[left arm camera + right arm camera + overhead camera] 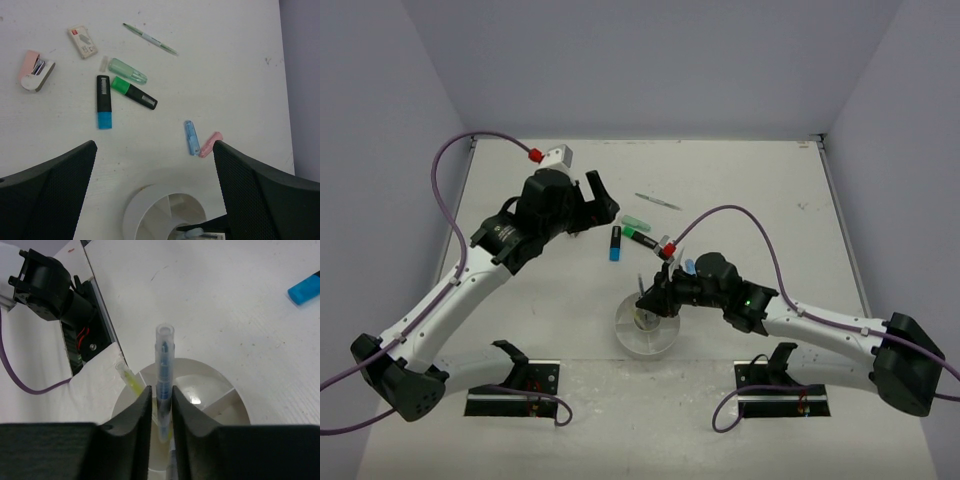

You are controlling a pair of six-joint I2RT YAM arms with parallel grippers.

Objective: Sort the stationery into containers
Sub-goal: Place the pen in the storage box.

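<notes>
White bench [750, 190], plain walls. Your right pincer [161, 410] is clamped on an upright blue pen [164, 360] standing over the white dish [220, 390]. The pen's lower end is hidden between the jaws. A yellow pen [129, 380] leans at the rim, partly hidden. Your left pincer [155, 145] hangs wide apart and empty above a blue-tipped highlighter [103, 100].
</notes>
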